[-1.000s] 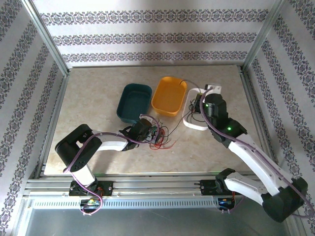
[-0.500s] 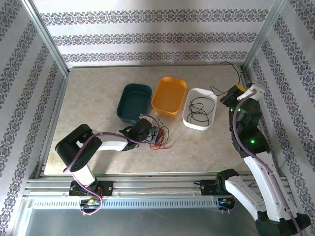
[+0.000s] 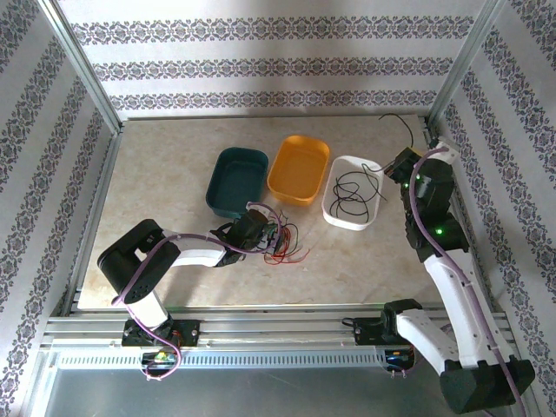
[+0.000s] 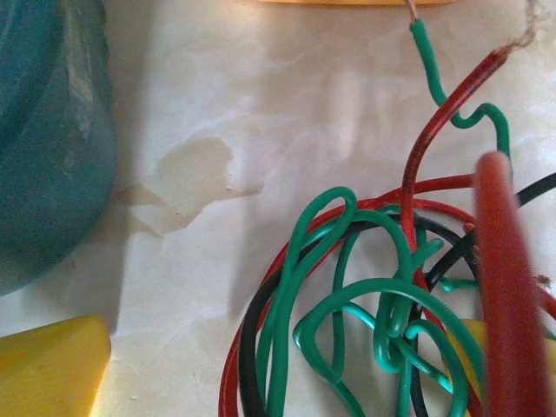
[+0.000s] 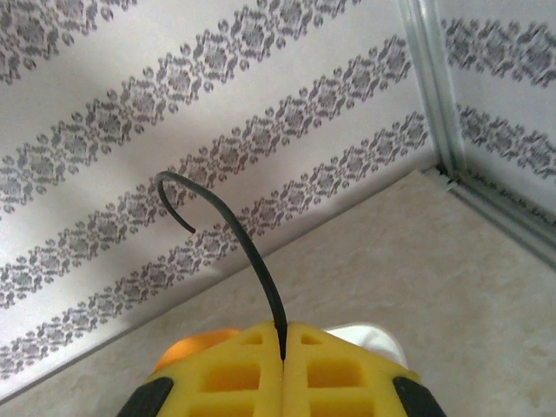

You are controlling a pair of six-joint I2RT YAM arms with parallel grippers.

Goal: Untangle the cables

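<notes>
Marbled tabletop shows the job part done: black loops lie in the white tray at the right, the right gripper beside it pinching a black cable, while the left gripper hangs spread over the red, green and black tangle, still knotted mid-table.

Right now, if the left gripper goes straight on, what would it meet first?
Probably the tangled cables between its open fingers; the orange tray comes after, though depth is unclear.
</notes>
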